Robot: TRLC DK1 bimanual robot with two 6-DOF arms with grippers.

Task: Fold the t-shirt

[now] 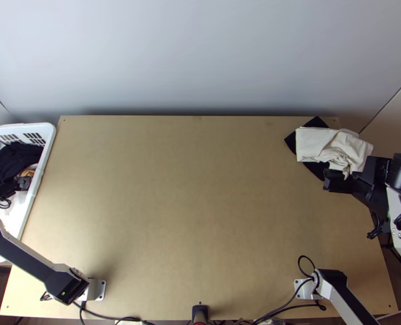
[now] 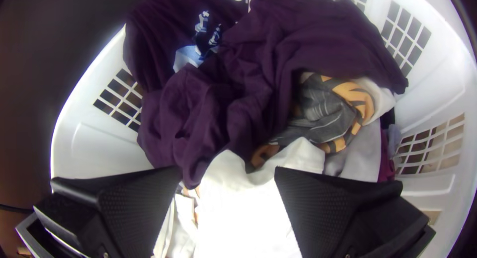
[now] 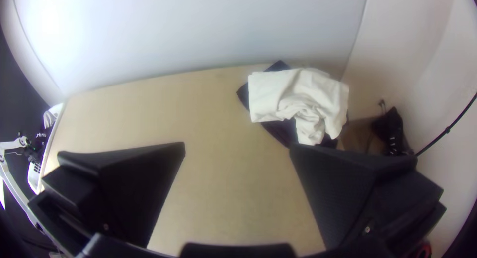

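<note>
Fingers spread on both left gripper and right gripper. We advise pinching white cloth, seemingly t-shirt, singly, then lifting clear of basket.

1. Desk: lt tan, wood.
2. Folded cloth on desk: off-wht, plain.
3. Cloth under it: v. dk, blk to purplish.
4. Basket: wht, w/ grid-pattern vents.
5. Shirt in basket: dk purple, wht lettering, lt-blue & wht print.
6. Patterned cloth: gry w/ pale lines, orng & blk bits.
7. Cloth nearby: plain wht.
8. Wall: pale bluish-gry.
</note>
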